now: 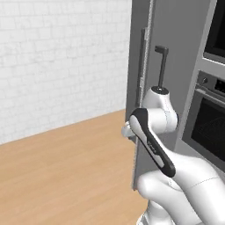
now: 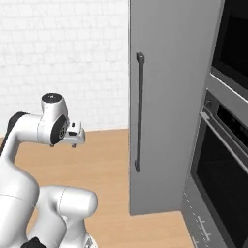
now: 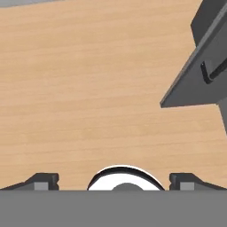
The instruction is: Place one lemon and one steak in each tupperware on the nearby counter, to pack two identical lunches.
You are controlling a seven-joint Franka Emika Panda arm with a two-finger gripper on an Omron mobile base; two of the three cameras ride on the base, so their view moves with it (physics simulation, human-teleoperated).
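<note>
The lemon, the steak, the tupperware and the counter are out of view. My gripper (image 3: 114,179) points down at the light wooden floor (image 3: 88,88). Its two dark fingertips (image 3: 42,179) stand wide apart, open, with nothing between them. In the right base view the gripper (image 2: 64,144) sits at mid-height at the left, at the top end of the folded white arm. In the left base view the hand (image 1: 127,130) peeks out from behind the arm's dark-striped link, close to a tall grey cabinet.
The tall grey cabinet (image 2: 169,97) with a long dark vertical handle (image 2: 139,111) rises just ahead. A black built-in oven (image 2: 223,160) stands to its right. A white brick wall (image 1: 57,57) closes the back, and open wooden floor (image 1: 66,176) lies to the left.
</note>
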